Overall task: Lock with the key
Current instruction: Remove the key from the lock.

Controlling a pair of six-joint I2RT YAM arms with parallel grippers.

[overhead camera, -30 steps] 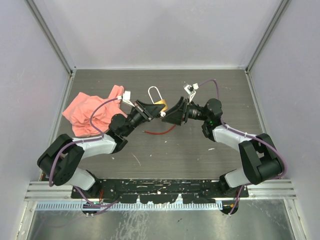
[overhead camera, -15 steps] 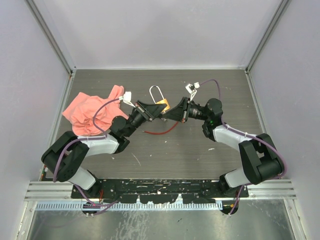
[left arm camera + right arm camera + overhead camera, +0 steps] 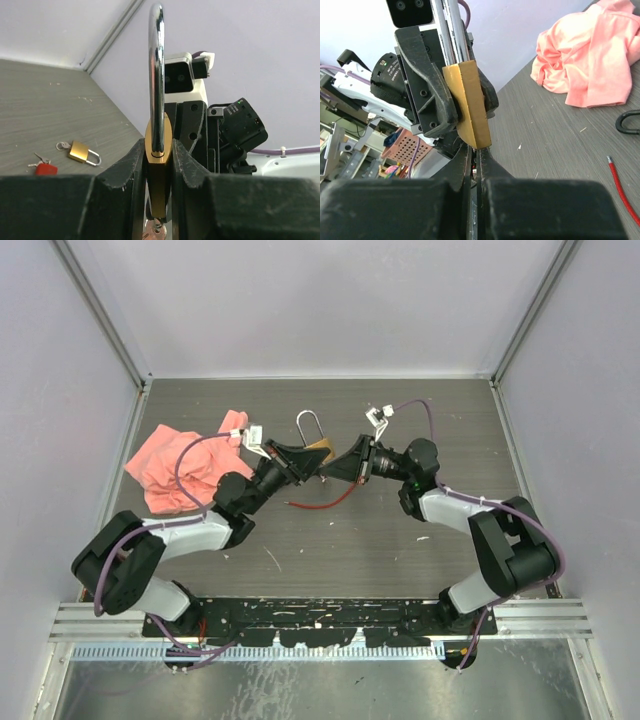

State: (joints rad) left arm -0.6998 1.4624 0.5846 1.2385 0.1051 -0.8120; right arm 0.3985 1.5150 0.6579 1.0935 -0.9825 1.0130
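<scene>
The left tool [image 3: 159, 152] pinches the brass padlock [image 3: 159, 131] by its body and holds it up from the surface [image 3: 45, 105], with the shackle pointing up. A key [image 3: 155, 232] sticks out under it. The right tool [image 3: 476, 162] is pressed together just below the padlock; whether it grips the key I cannot tell

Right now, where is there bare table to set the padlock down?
Bare: the far strip between padlock and back wall, the far-right corner, and the near middle below the red cable. Crowded: the centre, where left gripper and right gripper meet; pink cloth covers the left.
</scene>
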